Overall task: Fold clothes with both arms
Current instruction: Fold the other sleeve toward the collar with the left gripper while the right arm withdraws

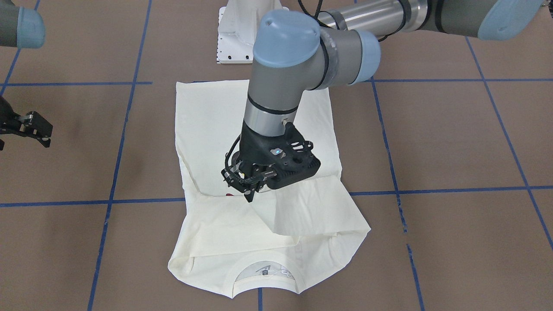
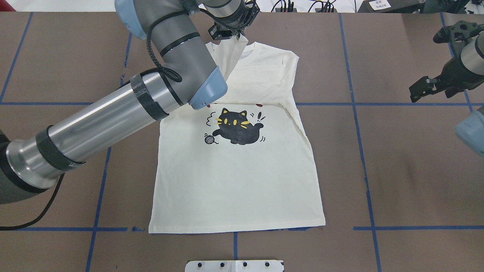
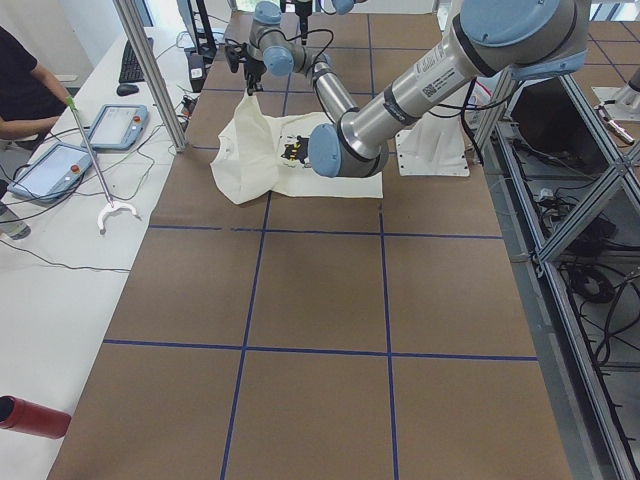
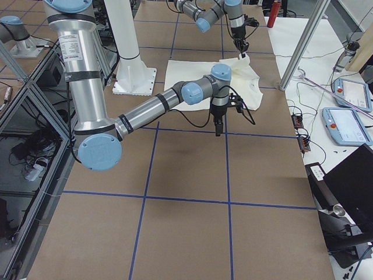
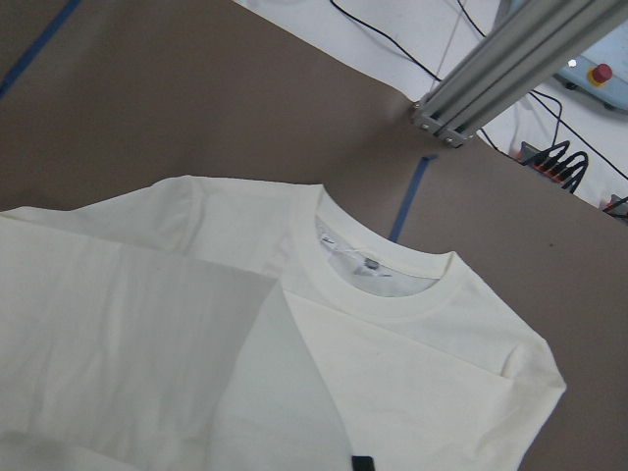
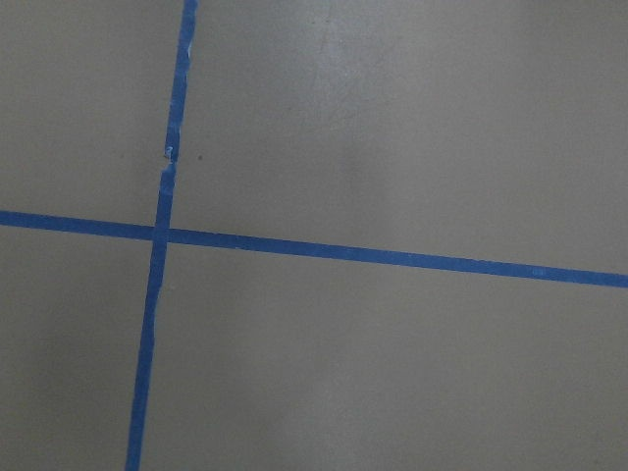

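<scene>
Cream shirt [image 2: 234, 181], far table edge: left gripper [image 1: 249, 190] pinching sleeve [image 1: 311, 207]; thin hold may slip, skewing fold. Right gripper [image 1: 36, 129] agape.

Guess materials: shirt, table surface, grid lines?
Shirt: soft matte cotton-like knit, judging by how it creases and drapes where lifted. Table surface: matte brown, paper or board, unclear which. Grid lines: probably blue adhesive tape; edges look ragged.
</scene>
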Available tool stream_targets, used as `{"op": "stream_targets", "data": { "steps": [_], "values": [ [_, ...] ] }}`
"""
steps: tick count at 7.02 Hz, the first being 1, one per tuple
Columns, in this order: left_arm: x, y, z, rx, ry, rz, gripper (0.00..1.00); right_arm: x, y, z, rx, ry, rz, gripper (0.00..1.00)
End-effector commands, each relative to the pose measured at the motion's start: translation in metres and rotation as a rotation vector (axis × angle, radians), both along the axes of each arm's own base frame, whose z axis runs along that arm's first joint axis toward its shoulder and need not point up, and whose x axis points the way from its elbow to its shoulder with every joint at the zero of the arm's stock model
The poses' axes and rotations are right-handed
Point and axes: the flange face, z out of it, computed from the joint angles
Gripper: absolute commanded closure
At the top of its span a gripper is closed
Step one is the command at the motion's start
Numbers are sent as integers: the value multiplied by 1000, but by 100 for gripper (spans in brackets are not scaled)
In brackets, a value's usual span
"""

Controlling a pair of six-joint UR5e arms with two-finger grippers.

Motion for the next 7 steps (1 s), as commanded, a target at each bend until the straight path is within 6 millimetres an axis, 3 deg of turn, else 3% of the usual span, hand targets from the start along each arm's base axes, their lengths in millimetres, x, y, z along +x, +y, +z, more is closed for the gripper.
{"op": "stream_targets", "data": {
  "steps": [1, 2, 3, 4, 5, 6, 7],
  "values": [
    [49, 5, 7, 4, 8, -7, 100, -2, -3, 1, -6, 2, 2, 0],
    [80, 13, -2, 6, 5, -17, 100, -4, -7, 8, -6, 2, 1, 0],
    [127, 27, -3, 5, 23, -26, 100, -6, -11, 16, 2, -3, 3, 0],
    [158, 35, 12, 96, 58, -86, 55, -8, -14, 20, 11, -11, 2, 0],
    [166, 37, 20, 134, 36, -65, 1, -9, -14, 19, 8, -25, 3, 0],
    [164, 36, 32, 193, 33, -43, 0, -9, -13, 18, 2, -33, 3, 0],
    [161, 36, 29, 222, 44, -34, 0, -12, -12, 16, 0, -49, -4, 0]
  ]
}}
